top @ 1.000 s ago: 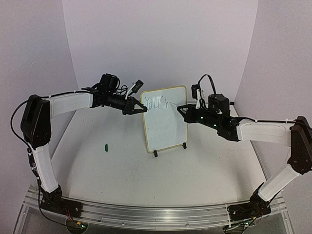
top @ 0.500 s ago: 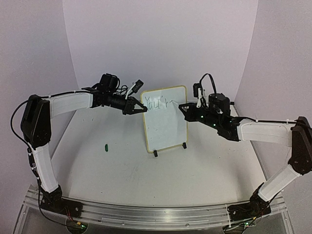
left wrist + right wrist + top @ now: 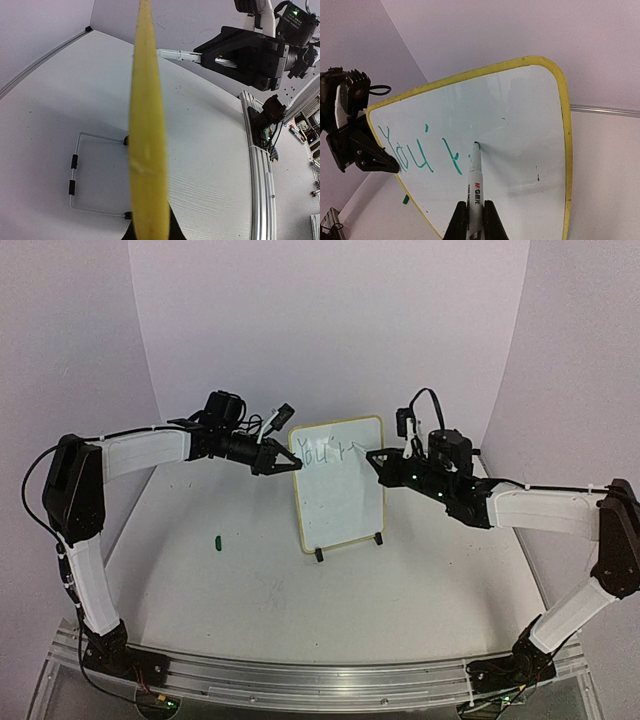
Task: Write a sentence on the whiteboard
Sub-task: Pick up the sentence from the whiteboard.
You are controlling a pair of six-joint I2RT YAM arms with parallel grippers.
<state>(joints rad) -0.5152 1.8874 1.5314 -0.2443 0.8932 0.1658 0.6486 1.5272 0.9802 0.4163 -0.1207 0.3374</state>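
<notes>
Right arm's pen tip has slid right along the top line of the whiteboard (image 3: 340, 502); the writing has barely begun.

Since a second ago the right gripper (image 3: 385, 462), clamped on a white marker (image 3: 475, 172), has moved from mid-board toward the whiteboard's right edge. Its tip now touches the board just right of the green "You' r". The sentence (image 3: 322, 452) so far fills only the board's top line, so most words are probably still to come. The left gripper (image 3: 290, 464) is closed on the whiteboard's left frame edge, and has not shifted. The board stands upright on its black feet mid-table. The table (image 3: 250, 590) is white, matte and lightly scuffed. A small green cap (image 3: 217, 540) lies left of the whiteboard, well apart. Plain pale walls (image 3: 330, 330) close in behind the whiteboard and to both sides.
</notes>
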